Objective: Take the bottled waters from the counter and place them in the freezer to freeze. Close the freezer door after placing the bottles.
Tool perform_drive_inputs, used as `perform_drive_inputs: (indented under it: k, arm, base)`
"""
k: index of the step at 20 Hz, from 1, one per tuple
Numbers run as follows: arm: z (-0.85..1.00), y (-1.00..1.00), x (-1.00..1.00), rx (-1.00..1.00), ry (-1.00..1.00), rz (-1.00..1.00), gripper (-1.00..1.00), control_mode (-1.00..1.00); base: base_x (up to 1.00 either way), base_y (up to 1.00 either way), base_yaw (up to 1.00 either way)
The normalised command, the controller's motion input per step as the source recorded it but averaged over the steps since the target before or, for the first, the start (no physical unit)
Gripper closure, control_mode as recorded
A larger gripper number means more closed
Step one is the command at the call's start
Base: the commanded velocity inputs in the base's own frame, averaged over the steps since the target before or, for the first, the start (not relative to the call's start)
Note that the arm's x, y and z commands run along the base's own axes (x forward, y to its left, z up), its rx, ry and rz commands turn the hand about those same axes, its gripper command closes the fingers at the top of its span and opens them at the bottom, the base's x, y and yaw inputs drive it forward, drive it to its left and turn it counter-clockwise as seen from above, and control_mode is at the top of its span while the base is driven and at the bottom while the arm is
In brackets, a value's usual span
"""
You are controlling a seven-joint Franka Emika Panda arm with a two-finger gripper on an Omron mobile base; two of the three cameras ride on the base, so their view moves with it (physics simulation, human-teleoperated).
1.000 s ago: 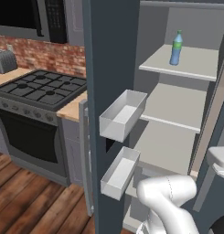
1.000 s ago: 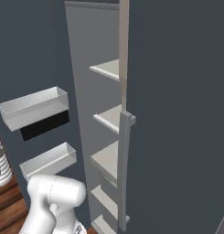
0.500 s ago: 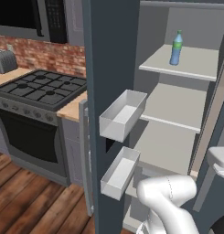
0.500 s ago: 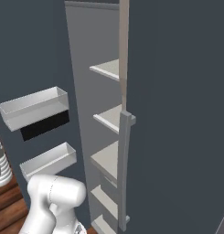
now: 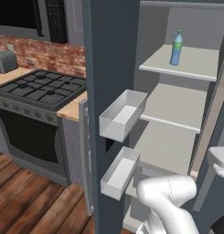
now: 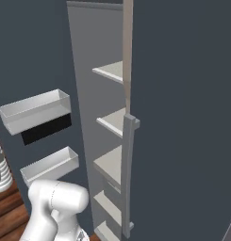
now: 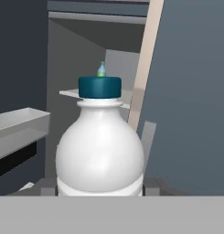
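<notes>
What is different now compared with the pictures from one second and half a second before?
Nothing has visibly changed. The green-capped bottle stands on the upper shelf of the freezer, the freezer door is open, and the white arm is in the same place.

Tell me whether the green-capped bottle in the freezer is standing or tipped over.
Standing. The green-capped bottle is upright on the upper shelf of the freezer, cap up.
</notes>
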Motion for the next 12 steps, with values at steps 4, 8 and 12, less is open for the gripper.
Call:
perform_drive_inputs:
  k: [4, 8, 12]
  arm:
    - [0.0, 0.0, 0.0, 0.0, 0.0, 0.0, 1.0, 1.0]
    - [0.0, 0.0, 0.0, 0.0, 0.0, 0.0, 1.0, 1.0]
    - [0.0, 0.0, 0.0, 0.0, 0.0, 0.0, 1.0, 1.0]
  base:
    - [0.74, -0.26, 0.01]
    - [0.53, -0.15, 0.0]
    - [0.36, -0.21, 0.0]
